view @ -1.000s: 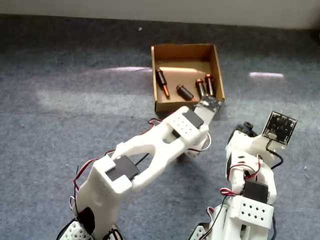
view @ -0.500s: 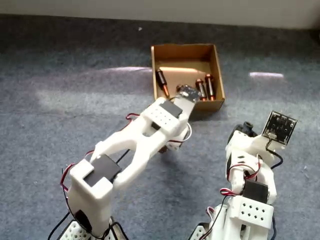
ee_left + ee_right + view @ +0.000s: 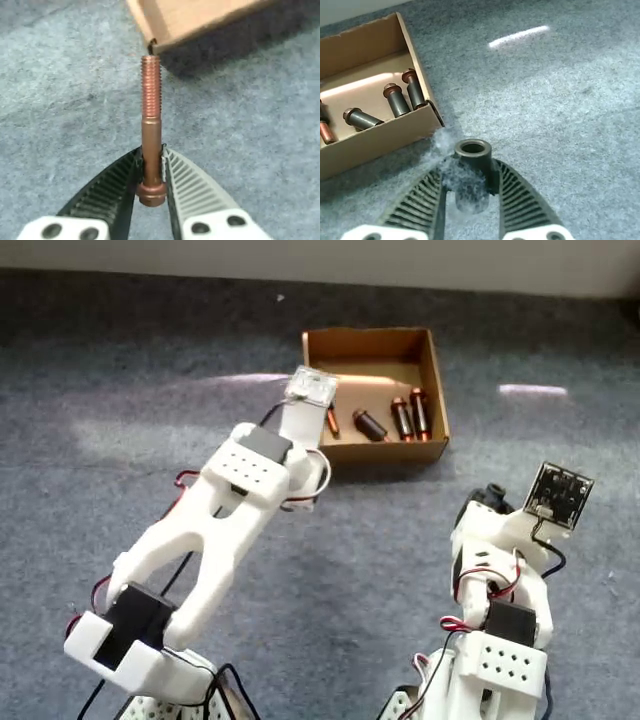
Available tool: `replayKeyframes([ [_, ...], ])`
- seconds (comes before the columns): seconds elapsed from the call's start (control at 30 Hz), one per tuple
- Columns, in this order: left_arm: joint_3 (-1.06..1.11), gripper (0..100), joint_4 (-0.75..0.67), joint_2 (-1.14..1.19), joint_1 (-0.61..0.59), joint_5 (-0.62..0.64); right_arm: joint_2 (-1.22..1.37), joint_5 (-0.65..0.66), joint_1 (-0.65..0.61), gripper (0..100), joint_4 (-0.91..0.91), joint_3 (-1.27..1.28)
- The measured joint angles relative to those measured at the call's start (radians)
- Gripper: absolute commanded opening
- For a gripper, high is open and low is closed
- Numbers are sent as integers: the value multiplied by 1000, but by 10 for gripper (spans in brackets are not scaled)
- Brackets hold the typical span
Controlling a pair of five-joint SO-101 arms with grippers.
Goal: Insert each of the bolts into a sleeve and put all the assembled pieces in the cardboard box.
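We see the cardboard box (image 3: 376, 451) in the upper middle of the high view, on a grey mat (image 3: 120, 390). On its floor lie three assembled pieces (image 3: 403, 418), bolts seated in dark sleeves. A fourth piece (image 3: 331, 422) by the box's left wall is partly hidden behind the left arm's wrist camera (image 3: 309, 389).

The left arm (image 3: 225, 515) stretches from the lower left of the frame up to that left wall. In its wrist view, we find the left gripper (image 3: 152, 159) with its fingers clamped on a copper bolt (image 3: 151, 115) just above the head. The threaded end points toward a corner of the box (image 3: 200, 20), over the mat and outside the box.

The right arm (image 3: 500, 580) is folded in the lower right of the high view, well apart from the box. In its wrist view, the right gripper (image 3: 469, 172) has its fingers pressed on a dark sleeve (image 3: 485, 157) held open end up. The sleeve hangs over the mat, beside the box's front wall (image 3: 380, 135).
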Motion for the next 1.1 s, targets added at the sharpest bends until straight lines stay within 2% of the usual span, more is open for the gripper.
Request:
replayKeyframes([
  [0.2,0,5,0,-6,-83,2,0,0,0,10,0,3],
  [0.43,6,8,-23,-6,-166,100,0,0,0,10,0,3],
  [0.5,18,43,-38,-6,-186,104,0,0,0,10,0,3],
  [0.7,18,226,-43,-11,-189,114,0,0,0,10,0,3],
  [0.83,18,235,-12,-20,-189,164,0,0,0,10,0,3],
  [1.1,18,235,112,-155,-189,181,0,0,0,10,0,3],
])
